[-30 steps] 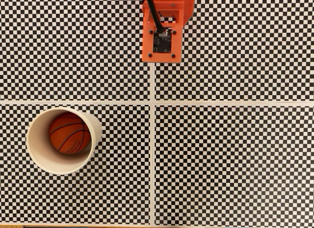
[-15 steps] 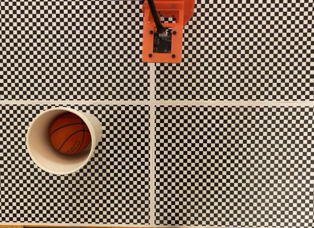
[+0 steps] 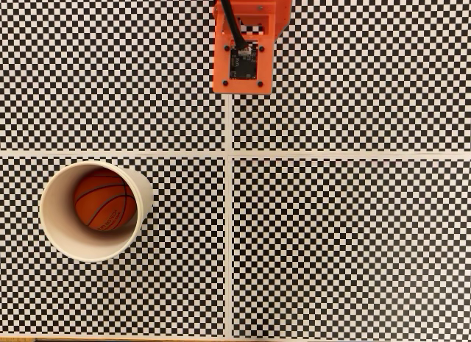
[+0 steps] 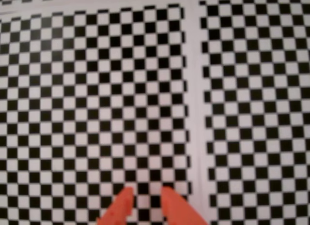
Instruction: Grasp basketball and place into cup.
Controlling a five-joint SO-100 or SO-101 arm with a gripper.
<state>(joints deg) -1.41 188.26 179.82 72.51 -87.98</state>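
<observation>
Fixed view: the basketball (image 3: 104,201) sits inside the cup (image 3: 59,235) at eight o'clock on the checkered worktop (image 3: 353,239), the orange arm base (image 3: 243,40) at twelve. The placing looks complete; the arm is best kept well clear of the cup.

Wrist view: the tool (image 4: 144,198), at six o'clock, is slightly parted and empty above the checkered worktop.

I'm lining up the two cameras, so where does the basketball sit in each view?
Fixed view: the basketball lies inside the cup, lower left of the picture.
Wrist view: not in this picture; the gripper tips stand at the bottom edge.
Shared landmark: the checkerboard mat's white dividing strip.
</observation>
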